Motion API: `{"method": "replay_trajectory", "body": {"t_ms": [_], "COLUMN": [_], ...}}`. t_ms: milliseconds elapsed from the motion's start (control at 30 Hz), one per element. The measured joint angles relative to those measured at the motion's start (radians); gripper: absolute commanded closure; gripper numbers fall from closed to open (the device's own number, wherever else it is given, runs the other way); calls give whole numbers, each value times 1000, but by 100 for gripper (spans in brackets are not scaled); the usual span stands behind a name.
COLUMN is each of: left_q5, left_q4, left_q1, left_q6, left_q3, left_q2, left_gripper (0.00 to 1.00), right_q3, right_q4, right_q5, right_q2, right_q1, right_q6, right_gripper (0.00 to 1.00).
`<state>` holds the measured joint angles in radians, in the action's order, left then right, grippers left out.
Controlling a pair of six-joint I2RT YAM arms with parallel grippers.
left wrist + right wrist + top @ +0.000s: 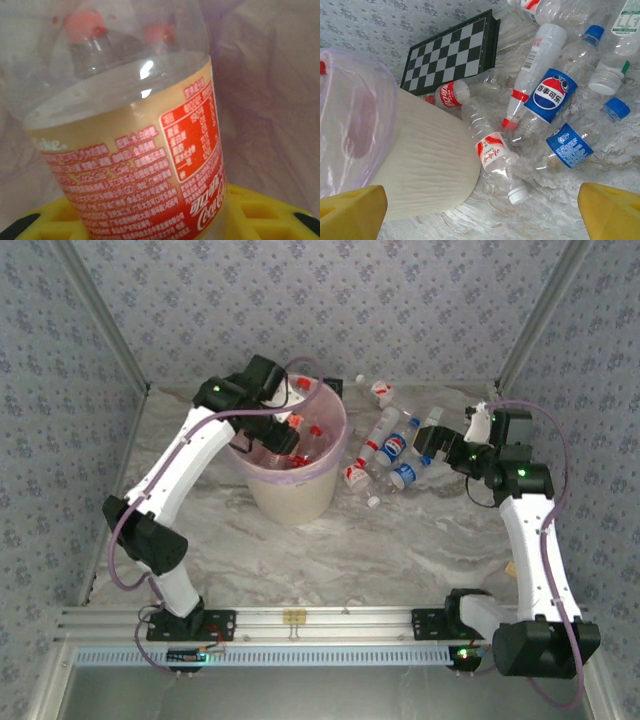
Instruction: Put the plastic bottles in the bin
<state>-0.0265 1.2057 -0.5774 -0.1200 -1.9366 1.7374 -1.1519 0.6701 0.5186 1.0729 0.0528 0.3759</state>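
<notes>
The left tool (285, 418) hangs over the mouth of the bin (290, 495), clenched on a Coca-Cola bottle (140, 165). In the left wrist view its yellow fingers (260, 210) sit under the red-and-cream label, with the pink liner bag (270, 75) behind. The right tool (482, 207) is released, jaws spread wide, looking down on the heap still to be cleared.

The bin stands toward the far left of the desk (400, 540). The remaining bottles lie on their sides between it and the far right corner:

- a red-and-white-labelled bottle (492, 152) touching the bin wall
- a Pepsi bottle (550, 92)
- a blue-labelled bottle (569, 145) just beside the Pepsi one
- a clear bottle with a red band (532, 70)
- a small Coca-Cola bottle (451, 94) by the chessboard (452, 50)

All look empty, so I judge them very light. The walls are thin and will likely dent under a squeeze, and the round, glossy bodies may roll or squirt out of the jaws. The best hold is probably across the body at the label, where the wrap gives some friction and the girth is even. The neck below the cap is stiffer but narrow. The blue-labelled bottle lies at the open edge of the heap and seems the easiest to reach without nudging its neighbours.
</notes>
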Motion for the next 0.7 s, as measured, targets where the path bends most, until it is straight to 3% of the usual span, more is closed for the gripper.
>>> {"method": "replay_trajectory", "body": {"t_ms": [167, 400, 700], "left_q5": [11, -8, -16], "left_q4": [-52, -156, -261], "left_q1": [-4, -13, -15], "left_q6": [-3, 5, 48], "left_q3": [124, 219, 257], "left_q2": [0, 2, 48], "left_gripper": [94, 74, 32], "right_q3": [12, 24, 92], "right_q4": [2, 5, 8], "right_q5": [0, 0, -13], "right_q2": [-6, -26, -24], "right_q1": [9, 27, 60], "right_q6": [0, 0, 12], "right_gripper": [0, 0, 0]}}
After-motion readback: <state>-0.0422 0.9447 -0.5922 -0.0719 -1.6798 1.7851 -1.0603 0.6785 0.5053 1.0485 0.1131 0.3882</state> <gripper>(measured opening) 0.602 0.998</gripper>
